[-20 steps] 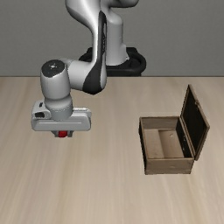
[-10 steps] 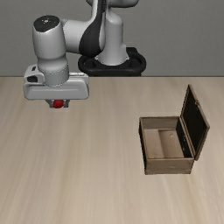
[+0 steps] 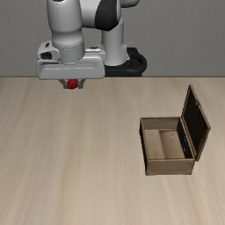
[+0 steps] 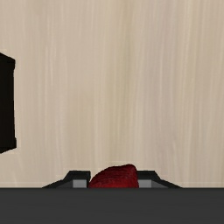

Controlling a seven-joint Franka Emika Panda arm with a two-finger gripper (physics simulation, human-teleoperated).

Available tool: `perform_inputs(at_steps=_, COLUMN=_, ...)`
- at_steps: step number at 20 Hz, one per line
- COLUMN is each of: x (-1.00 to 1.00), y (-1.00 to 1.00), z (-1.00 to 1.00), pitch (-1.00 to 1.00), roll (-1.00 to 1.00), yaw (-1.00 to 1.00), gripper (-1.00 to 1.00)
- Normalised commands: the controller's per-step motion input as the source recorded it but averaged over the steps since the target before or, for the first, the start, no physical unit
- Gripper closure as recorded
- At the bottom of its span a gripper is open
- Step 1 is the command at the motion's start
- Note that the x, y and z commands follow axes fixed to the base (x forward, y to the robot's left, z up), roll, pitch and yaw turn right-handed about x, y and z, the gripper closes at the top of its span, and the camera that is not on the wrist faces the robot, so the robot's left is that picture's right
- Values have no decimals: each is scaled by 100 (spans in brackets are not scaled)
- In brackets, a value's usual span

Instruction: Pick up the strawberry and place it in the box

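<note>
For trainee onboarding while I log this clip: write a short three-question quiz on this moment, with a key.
1. True or false: the strawberry lies inside the box.
2. The box's lid is: A) open, standing up; B) shut flat; C) lying off on the table.
3. Fill in: the end effector is shut on the ____.
Key: 1 false; 2 A; 3 strawberry.

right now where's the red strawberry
The red strawberry is gripped in the hand, up off the pale wooden table, at the exterior view's left and well apart from the open brown wooden box at its right.
</note>
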Motion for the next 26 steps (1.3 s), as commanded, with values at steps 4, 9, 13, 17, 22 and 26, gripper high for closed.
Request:
perform_inputs(at_steps=4, x=0, y=100, z=0, pitch=0, roll=0, yaw=0, gripper=100)
perform_inputs(at_steps=9, x=0, y=100, z=0, pitch=0, roll=0, yaw=0, gripper=100)
perform_inputs(at_steps=13, x=0, y=100, z=0, pitch=0, roll=0, yaw=0, gripper=100)
perform_inputs(at_steps=17, x=0, y=100, z=0, pitch=0, roll=0, yaw=0, gripper=100)
perform_inputs(at_steps=22, x=0, y=100, z=0, pitch=0, roll=0, yaw=0, gripper=100)
perform_inputs(at_steps=26, x=75, y=25, z=0, pitch=0, roll=0, yaw=0, gripper=100)
